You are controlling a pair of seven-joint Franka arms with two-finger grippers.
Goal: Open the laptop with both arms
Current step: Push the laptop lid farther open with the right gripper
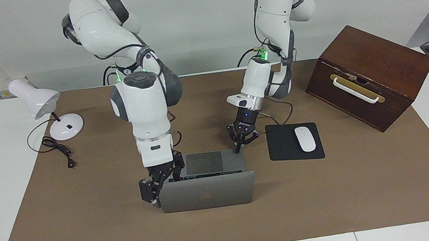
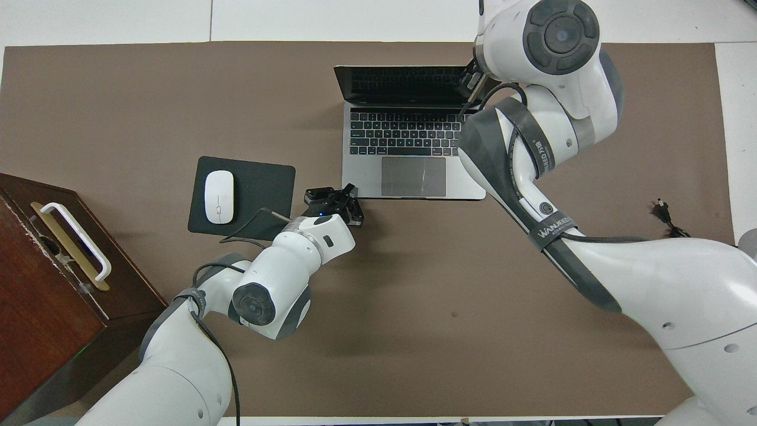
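In the facing view, around 6 o'clock of centre on the brown bench [image 1: 69,236], the laptop [image 1: 207,191] sits open, lid tilted back past upright away from the robots. The left gripper [image 1: 238,149], fingertips pressed together, pokes down on the base's corner at the left arm's end, nearest the robots; the right gripper [image 1: 157,184], fingers spread, has the lid's edge between them at the right arm's end. My worry: pulling from one corner could twist the lid, or drag the whole base if that pinned corner slips, since it's just a fingertip contact. The mouse pad [image 1: 283,145] with its mouse [image 1: 305,139] sits close at 3 o'clock of the laptop, so a slide that way would bump it. From overhead, the laptop [image 2: 408,148] is around 12 o'clock, keyboard showing. The left gripper [image 2: 342,200] is at the base corner; the right gripper [image 2: 473,83] is mostly hidden under its own arm, so a slipping grip would go unseen here.
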